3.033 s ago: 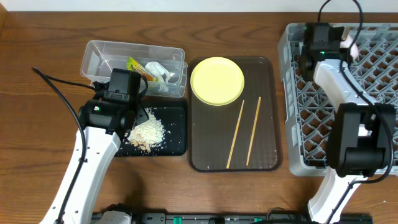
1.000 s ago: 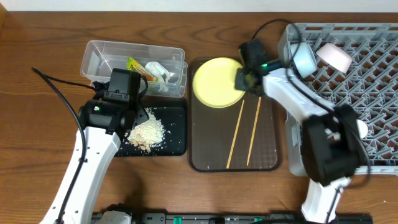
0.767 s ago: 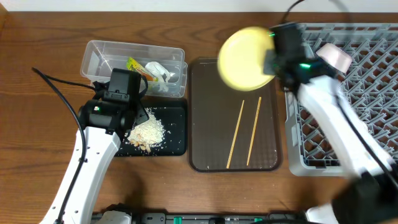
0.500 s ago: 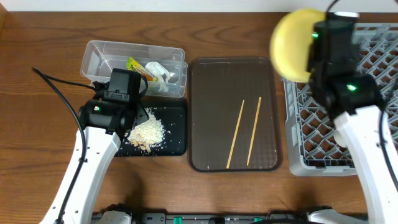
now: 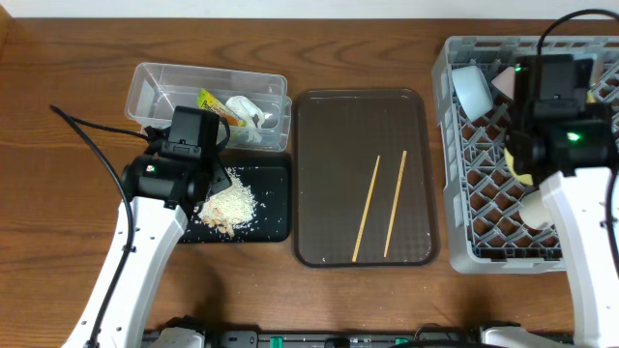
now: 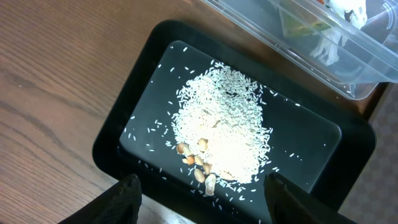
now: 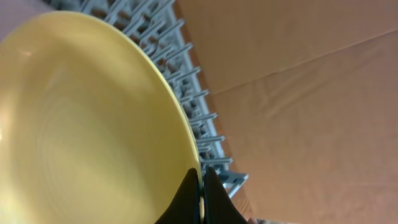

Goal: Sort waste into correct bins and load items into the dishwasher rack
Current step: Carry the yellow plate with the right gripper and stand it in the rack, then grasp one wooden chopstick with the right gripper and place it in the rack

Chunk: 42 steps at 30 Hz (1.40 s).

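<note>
My right gripper [image 7: 200, 186] is shut on the rim of the yellow plate [image 7: 87, 124] and holds it on edge over the grey rack [image 5: 484, 232]. Only a yellow sliver of the plate [image 5: 518, 166] shows from above. The rack's lattice [image 7: 202, 134] shows beside the plate. In the rack are a light blue bowl [image 5: 471, 89], a small white cup [image 5: 505, 85] and a pink cup [image 5: 538, 211]. Two chopsticks [image 5: 366, 208] lie on the brown tray [image 5: 319, 193]. My left gripper [image 6: 205, 199] is open over the black tray [image 6: 124, 130] holding the rice scraps [image 6: 224, 130].
The clear tub [image 5: 155, 87] at the back left holds the green-and-orange wrapper [image 5: 211, 100] and the white tissue [image 5: 250, 114]. A few peanuts [image 6: 199, 165] lie at the edge of the rice. The left arm's cable [image 5: 92, 155] loops over the table at left.
My right gripper has lifted the yellow plate off the brown tray, carried it right and turned it on edge over the rack. The left arm has not moved.
</note>
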Available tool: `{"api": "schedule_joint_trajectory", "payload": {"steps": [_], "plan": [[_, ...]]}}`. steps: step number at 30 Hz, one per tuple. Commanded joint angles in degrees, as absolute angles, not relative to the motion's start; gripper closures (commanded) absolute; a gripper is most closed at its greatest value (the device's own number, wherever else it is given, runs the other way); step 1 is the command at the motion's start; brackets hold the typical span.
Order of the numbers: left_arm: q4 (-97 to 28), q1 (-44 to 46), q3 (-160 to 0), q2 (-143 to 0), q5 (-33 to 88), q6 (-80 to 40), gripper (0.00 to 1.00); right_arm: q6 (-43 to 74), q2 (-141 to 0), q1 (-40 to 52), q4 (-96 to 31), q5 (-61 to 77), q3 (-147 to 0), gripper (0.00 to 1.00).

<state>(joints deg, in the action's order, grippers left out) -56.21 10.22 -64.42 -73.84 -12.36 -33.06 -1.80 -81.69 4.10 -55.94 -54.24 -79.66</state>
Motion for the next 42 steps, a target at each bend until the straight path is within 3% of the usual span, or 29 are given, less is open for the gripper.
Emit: {"api": "schedule_joint_trajectory", "payload": {"steps": [1, 11, 14, 17, 22, 27, 35, 42], "plan": [[-56.3, 9.9, -64.3, -74.1, -12.7, -33.5, 0.34, 2.7, -84.5, 3.8, -55.7, -55.2, -77.0, 0.99], [-56.3, 9.9, -64.3, -74.1, -12.7, -33.5, 0.34, 8.6, -90.1, 5.4, -47.0, -51.3, -75.7, 0.96], [-56.3, 9.9, -64.3, -74.1, -12.5, -33.5, 0.34, 8.6, -89.3, 7.0, -44.3, -45.8, -75.7, 0.62], [-56.4, 9.9, -64.3, -74.1, -12.5, -33.5, 0.34, 8.6, -87.4, 8.6, -43.7, -40.4, -75.7, 0.48], [-56.3, 9.9, -64.3, -74.1, -12.5, -33.5, 0.34, 10.8, -82.1, 11.3, -44.4, -22.5, -75.7, 0.42], [-56.3, 9.9, -64.3, -74.1, -12.5, -33.5, 0.34, 13.8, -80.2, 14.3, -47.8, -1.0, -75.6, 0.44], [-56.3, 9.9, -64.3, -74.1, -12.5, -33.5, 0.34, 23.4, -84.5, 21.5, -50.5, -1.9, -68.0, 0.49], [-56.3, 9.9, -64.3, -74.1, -12.5, -33.5, 0.34, 34.7, -89.6, 24.6, -42.5, -2.6, -56.2, 0.54]]}}
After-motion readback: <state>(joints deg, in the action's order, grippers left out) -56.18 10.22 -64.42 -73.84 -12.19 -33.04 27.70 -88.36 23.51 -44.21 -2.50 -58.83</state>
